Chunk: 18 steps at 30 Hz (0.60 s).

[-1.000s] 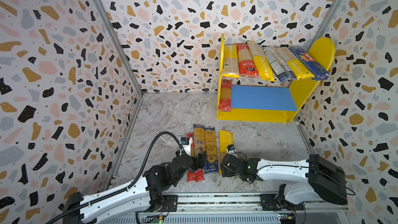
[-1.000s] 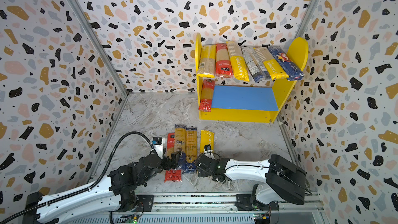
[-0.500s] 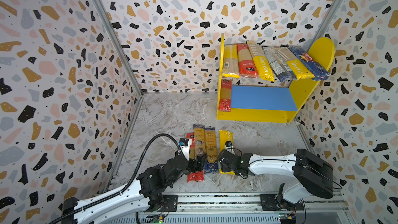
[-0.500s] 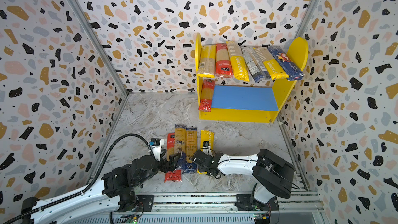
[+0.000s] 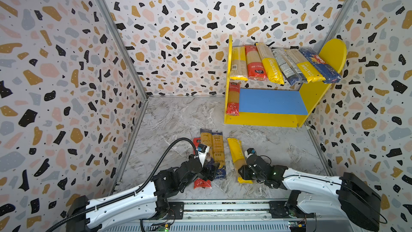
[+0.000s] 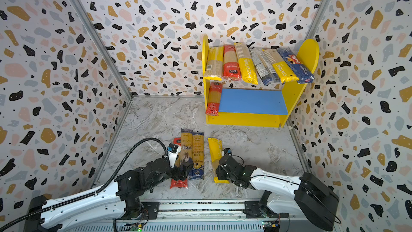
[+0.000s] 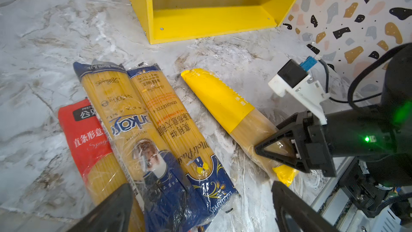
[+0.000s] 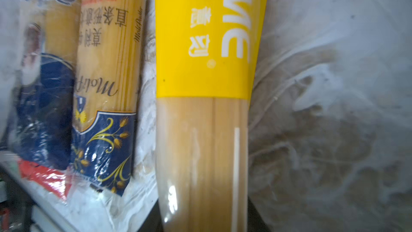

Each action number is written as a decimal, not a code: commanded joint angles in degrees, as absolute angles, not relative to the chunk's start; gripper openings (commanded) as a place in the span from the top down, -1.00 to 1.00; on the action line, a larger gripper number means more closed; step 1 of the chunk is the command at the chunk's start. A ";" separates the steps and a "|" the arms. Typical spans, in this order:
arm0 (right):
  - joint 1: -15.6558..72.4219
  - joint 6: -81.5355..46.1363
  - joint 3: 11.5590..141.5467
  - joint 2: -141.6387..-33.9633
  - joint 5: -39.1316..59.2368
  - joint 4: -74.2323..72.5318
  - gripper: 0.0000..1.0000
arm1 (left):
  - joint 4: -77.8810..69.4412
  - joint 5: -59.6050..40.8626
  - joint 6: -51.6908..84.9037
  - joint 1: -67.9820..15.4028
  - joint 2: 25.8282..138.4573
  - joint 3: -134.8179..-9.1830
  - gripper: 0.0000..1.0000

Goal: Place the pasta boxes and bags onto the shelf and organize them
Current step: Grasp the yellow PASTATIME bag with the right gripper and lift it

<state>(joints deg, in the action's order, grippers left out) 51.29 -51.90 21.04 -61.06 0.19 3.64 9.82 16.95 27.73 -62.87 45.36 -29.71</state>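
The shelf [image 5: 260, 119] stands at the back right, with several pasta packs [image 5: 274, 65] lying across its top board and a red pack [image 5: 233, 99] on the left of its blue board. On the floor lie a red pack [image 5: 201, 184], two blue-ended packs [image 7: 124, 112] [image 7: 176, 130] and a yellow pack [image 5: 236, 150] [image 8: 200, 41]. My right gripper [image 5: 243, 172] [image 7: 278, 150] is shut on the yellow pack's clear near end. My left gripper [image 5: 210, 171] [image 7: 200, 213] is open, its fingers well above the near ends of the blue-ended packs.
Terrazzo-patterned walls [image 5: 66, 85] close in the marble floor [image 5: 178, 117] on the left, back and right. The arms' base rail [image 5: 223, 208] runs along the front edge. The shelf's round-topped right side [image 5: 333, 52] leans near the right wall.
My right gripper's jaws have closed around the yellow pack's near end, and that arm has swung out and back. The left gripper has barely shifted.
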 commanded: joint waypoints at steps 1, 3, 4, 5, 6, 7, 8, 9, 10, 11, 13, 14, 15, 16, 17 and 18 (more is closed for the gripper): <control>47.56 -50.18 20.21 -52.68 5.75 2.22 0.46 | 3.58 15.38 23.02 -63.33 46.80 -33.23 -0.92; 46.70 -49.89 19.82 -49.35 5.73 3.68 0.46 | 2.54 14.50 22.25 -63.31 48.39 -33.89 -0.92; 46.46 -49.55 19.83 -48.42 5.71 4.50 0.46 | 2.14 14.19 21.98 -63.33 49.32 -34.20 -0.92; 46.32 -49.40 19.86 -47.78 5.54 5.14 0.46 | 1.64 13.92 21.89 -63.28 50.01 -34.43 -0.92; 46.15 -49.23 19.94 -47.32 5.49 5.77 0.47 | 1.01 13.72 21.70 -63.31 50.76 -34.50 -0.92; 45.91 -49.07 19.83 -46.91 5.78 6.07 0.48 | 0.41 13.63 21.62 -63.28 51.49 -34.59 -0.92; 45.80 -49.12 19.80 -46.61 6.05 6.19 0.48 | 0.04 13.54 21.52 -63.28 52.01 -34.84 -0.92; 45.70 -49.06 19.74 -46.07 6.43 6.13 0.49 | -0.36 13.49 21.53 -63.28 52.52 -35.03 -0.92; 45.50 -49.05 19.60 -45.53 6.77 6.14 0.49 | -0.91 13.41 21.45 -63.33 53.04 -35.14 -0.92; 45.31 -49.13 19.54 -45.09 7.13 6.07 0.49 | -1.24 13.37 21.38 -63.28 53.34 -35.28 -0.92; 44.79 -49.16 19.18 -43.99 8.09 5.47 0.50 | -1.74 13.50 20.92 -63.28 54.03 -35.85 -0.92; 44.52 -49.25 18.77 -43.17 8.58 4.87 0.50 | -1.67 13.62 20.54 -63.30 54.48 -36.39 -0.92; 44.03 -49.43 18.36 -42.52 9.33 4.15 0.50 | -1.29 13.71 20.09 -63.28 55.02 -37.04 -0.92; 43.51 -49.60 17.91 -42.07 10.25 3.31 0.50 | -0.76 13.71 19.73 -63.33 55.38 -37.70 -0.92; 42.93 -49.78 17.31 -41.61 11.16 2.40 0.50 | -0.34 13.55 19.31 -63.28 55.93 -38.40 -0.92; 42.45 -50.00 16.85 -41.21 12.04 1.66 0.50 | -0.19 13.46 18.93 -63.28 56.31 -38.78 -0.92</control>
